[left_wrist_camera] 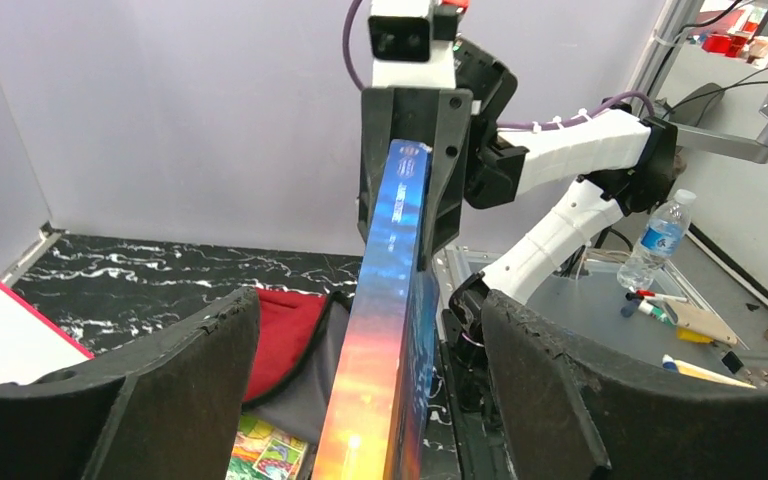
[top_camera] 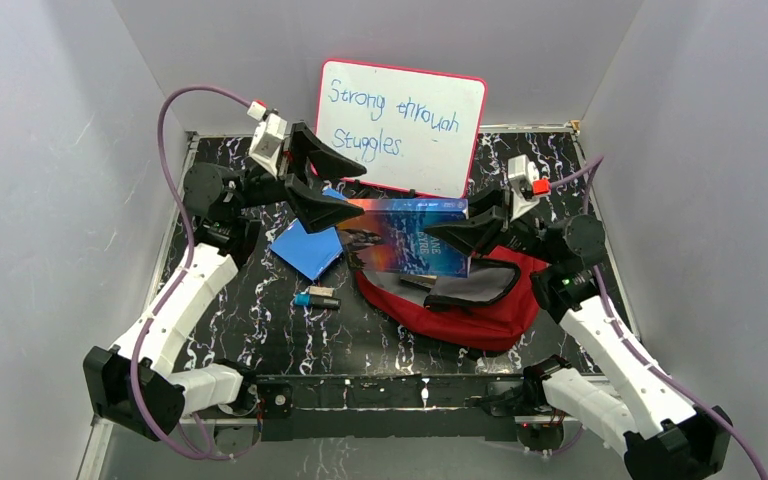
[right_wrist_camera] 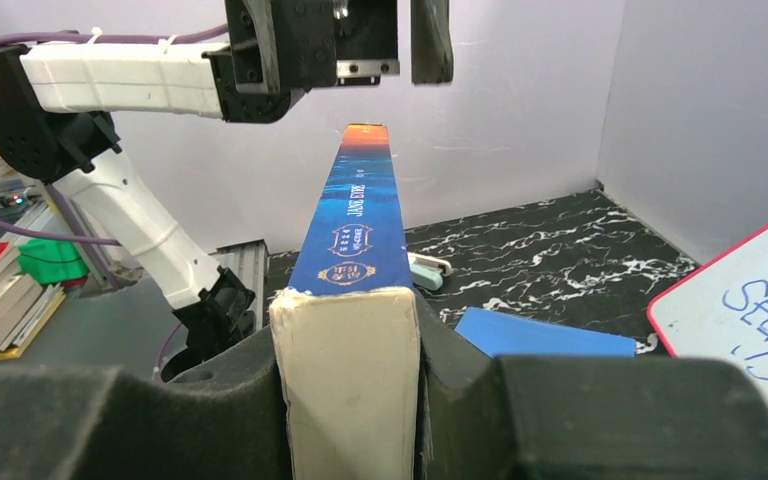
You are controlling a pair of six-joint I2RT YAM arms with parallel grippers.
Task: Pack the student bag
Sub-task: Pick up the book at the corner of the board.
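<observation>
The whiteboard (top_camera: 400,128) reads "Strong through Stuggles." in blue marker. Print on the spine of the book (right_wrist_camera: 355,215) reads "JANE EYRE". The red backpack (top_camera: 460,315) lies open on the counter (top_camera: 260,330), front right, with its grey lining showing, just under the blue-and-orange book. The right claw (right_wrist_camera: 345,380) pinches the book's end. The left claw (left_wrist_camera: 370,330) is spread, with a finger on either side of the book and clear of it. Only the left wrist view shows a colourful printed sheet (left_wrist_camera: 270,450) below.

Book (top_camera: 405,240) on edge over the student bag (top_camera: 460,320)
Your right hand (top_camera: 452,232) clamps the book's right end; your left hand (top_camera: 360,192) is spread wide at its left end, a blue pad (top_camera: 305,250) on the bench (top_camera: 260,335) below.
</observation>
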